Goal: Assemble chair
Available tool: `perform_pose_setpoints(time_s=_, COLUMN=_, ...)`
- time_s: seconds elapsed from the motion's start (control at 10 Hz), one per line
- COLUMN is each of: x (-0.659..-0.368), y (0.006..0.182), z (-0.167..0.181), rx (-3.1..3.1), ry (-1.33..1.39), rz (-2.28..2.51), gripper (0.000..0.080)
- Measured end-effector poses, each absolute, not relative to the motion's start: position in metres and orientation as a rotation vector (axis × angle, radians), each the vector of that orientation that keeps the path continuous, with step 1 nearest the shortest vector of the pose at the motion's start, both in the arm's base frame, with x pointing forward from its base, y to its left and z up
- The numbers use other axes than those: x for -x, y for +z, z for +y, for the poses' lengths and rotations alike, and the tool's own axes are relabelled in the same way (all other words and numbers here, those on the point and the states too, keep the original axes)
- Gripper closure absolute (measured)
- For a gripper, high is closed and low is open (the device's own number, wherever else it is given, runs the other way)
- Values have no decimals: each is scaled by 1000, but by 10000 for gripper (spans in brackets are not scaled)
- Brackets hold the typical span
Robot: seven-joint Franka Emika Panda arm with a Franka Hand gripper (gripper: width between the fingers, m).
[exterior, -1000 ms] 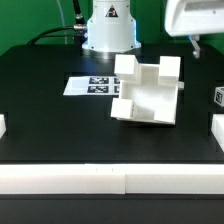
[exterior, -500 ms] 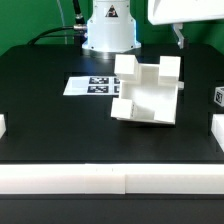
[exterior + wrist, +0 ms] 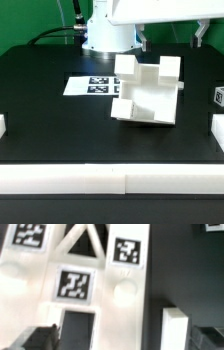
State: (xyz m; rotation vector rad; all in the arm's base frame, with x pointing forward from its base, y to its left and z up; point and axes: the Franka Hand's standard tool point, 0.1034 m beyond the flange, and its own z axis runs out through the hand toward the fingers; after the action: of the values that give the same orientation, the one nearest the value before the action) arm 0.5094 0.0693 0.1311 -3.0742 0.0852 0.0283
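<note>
Finding: the gripper (image 3: pixel 171 40) hangs above the far side of the chair (image 3: pixel 148 92), clear of it. Its jaws are spread wide and hold nothing.

Location: the chair sits in the middle of the black table (image 3: pixel 50 125), just beside the marker board (image 3: pixel 88 85) on the exterior view's right.

Hazards:
- In a descent from here, a finger could land on the top of an upright block instead of straddling it. That would tip or skid the assembly.
- The table looks smooth, so a sideways nudge would likely slide the piece towards the marker board or the white rail (image 3: pixel 100 180) at the near edge.
- Whether the joints are fully seated cannot be told from either view. A loose joint could separate under a push.

Materials and shapes: the chair is matte white plastic, chunky and square-edged, with thick blocks rising from a stepped body. The wrist view shows flat faces carrying black-and-white square tags, plus dark triangular and rectangular cut-outs, probably the braced frame. It is blurred.
</note>
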Motion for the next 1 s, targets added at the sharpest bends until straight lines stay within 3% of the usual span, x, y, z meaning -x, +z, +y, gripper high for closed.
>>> perform_pose_setpoints(time_s=0.4, x=-508, y=128, z=66, rx=3077, ry=30, rz=95, gripper=151)
perform_pose_setpoints(time_s=0.7, x=-521, y=123, z=32, rx=3088, ry=32, rz=104, gripper=151)
perform_pose_setpoints(time_s=1.0, x=-524, y=124, z=29, rx=3088, ry=23, rz=112, gripper=151)
